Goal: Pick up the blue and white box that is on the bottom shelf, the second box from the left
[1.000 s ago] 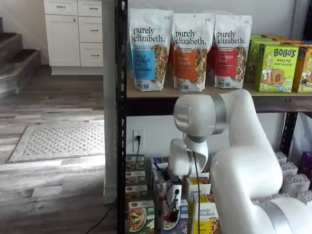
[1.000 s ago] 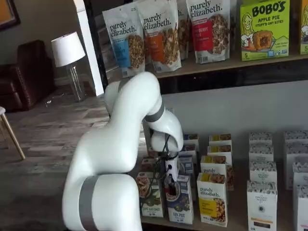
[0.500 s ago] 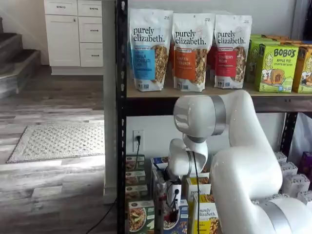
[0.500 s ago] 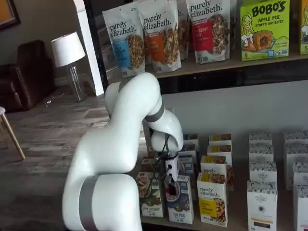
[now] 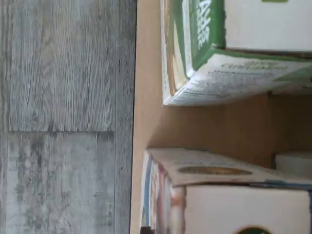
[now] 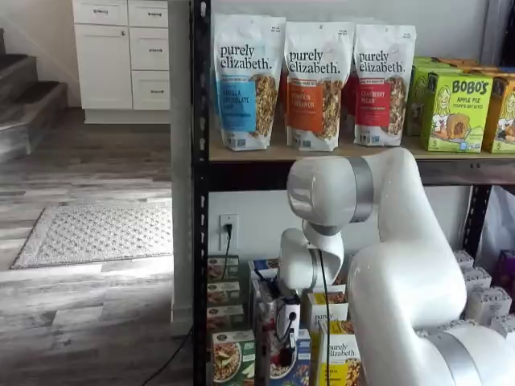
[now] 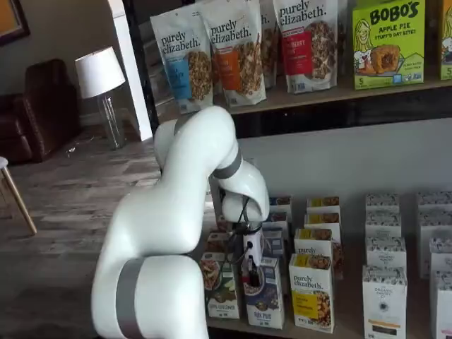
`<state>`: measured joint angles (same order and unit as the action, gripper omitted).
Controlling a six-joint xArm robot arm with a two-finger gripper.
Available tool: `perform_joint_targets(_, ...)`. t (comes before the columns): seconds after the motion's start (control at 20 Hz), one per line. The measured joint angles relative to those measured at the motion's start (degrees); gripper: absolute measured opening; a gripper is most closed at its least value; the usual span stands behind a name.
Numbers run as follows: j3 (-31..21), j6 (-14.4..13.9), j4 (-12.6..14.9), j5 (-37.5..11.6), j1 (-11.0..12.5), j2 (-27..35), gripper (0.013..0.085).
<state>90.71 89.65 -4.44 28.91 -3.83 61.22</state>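
Observation:
The blue and white box (image 7: 266,302) stands at the front of the bottom shelf (image 7: 348,305), with a bowl of flakes on its front; it also shows in a shelf view (image 6: 296,371). My gripper (image 7: 250,276) hangs straight down at the box's top front edge, its white body above. Its black fingers (image 6: 287,352) show as one dark mass with no plain gap, and I cannot tell whether they grip the box. The wrist view looks down on a white box top (image 5: 229,200) with a blue front edge, on the tan shelf board (image 5: 146,122).
A green-fronted cereal box (image 7: 222,288) stands just left of the blue and white box, a yellow "purely elizabeth" box (image 7: 311,291) just right. More rows of boxes stand behind. White boxes (image 7: 383,302) fill the right. My white arm (image 6: 402,265) covers much of the shelf.

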Motion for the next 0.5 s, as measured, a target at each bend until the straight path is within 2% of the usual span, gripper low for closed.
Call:
perform_joint_targets(0.2, -0.4, 0.0, 0.1, -0.1, 0.1, -0.4, 0.069)
perform_joint_targets(0.5, -0.8, -0.3, 0.5, 0.2, 0.1, -0.7, 0.053)
